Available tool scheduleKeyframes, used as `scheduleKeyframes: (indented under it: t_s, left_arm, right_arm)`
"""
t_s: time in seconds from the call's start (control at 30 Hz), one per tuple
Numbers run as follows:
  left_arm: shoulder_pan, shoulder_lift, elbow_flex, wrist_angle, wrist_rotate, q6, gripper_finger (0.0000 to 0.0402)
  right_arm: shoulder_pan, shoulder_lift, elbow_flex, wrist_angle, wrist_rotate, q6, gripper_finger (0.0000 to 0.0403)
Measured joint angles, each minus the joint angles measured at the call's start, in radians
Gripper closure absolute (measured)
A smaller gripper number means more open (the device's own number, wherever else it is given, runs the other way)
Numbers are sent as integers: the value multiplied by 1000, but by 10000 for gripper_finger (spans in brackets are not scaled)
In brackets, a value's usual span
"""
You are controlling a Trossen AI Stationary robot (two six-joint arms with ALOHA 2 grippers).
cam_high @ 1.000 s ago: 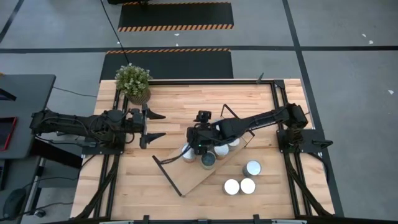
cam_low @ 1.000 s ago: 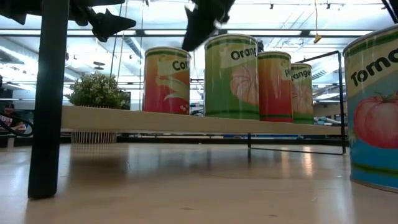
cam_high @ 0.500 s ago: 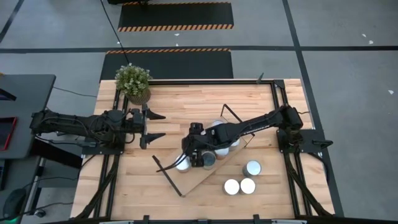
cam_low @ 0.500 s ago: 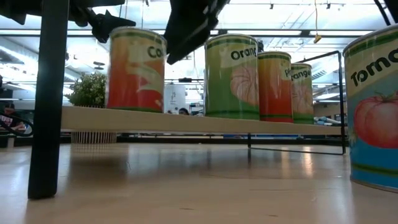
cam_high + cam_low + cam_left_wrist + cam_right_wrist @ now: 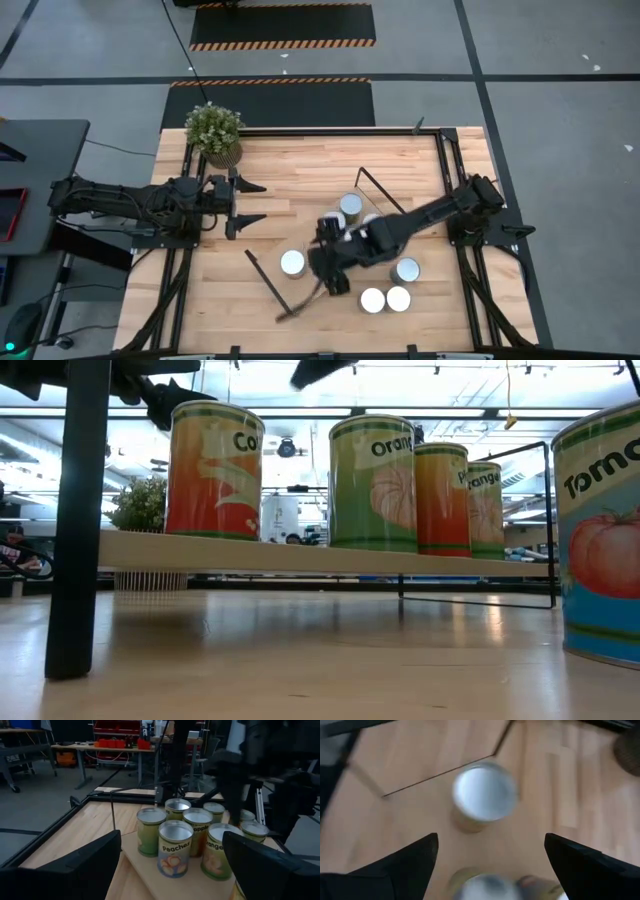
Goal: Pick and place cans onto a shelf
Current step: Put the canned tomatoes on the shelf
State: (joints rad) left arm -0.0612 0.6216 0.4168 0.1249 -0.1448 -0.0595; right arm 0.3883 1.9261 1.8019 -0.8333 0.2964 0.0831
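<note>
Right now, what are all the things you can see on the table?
cans: nine, silver tops with colourful picture labels; three on the bare tabletop, the others on the shelf
shelf: one, light wood with black wire ends, lying slantwise in the middle of the table
plant: one, green, in a pot at the table's far left corner
table: one, pale wood with a black frame
left gripper: one, black, open, empty, waiting at the table's left side
right gripper: one, black, open, empty, above the cans on the shelf
</note>
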Motion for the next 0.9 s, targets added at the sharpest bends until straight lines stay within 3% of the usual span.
scheduleKeyframes:
  t_s: [0.37,0.7,0.9]
  left_arm:
    - [0,0,0,-3,0,-12,46]
    - [0,0,0,-4,0,-34,46]
    - [0,0,0,-11,0,-34,46]
  right_arm:
    - [143,1,-33,-262,-38,376,30]
    - [160,2,-212,-144,-253,538,29]
    - [178,2,-240,-128,-265,572,27]
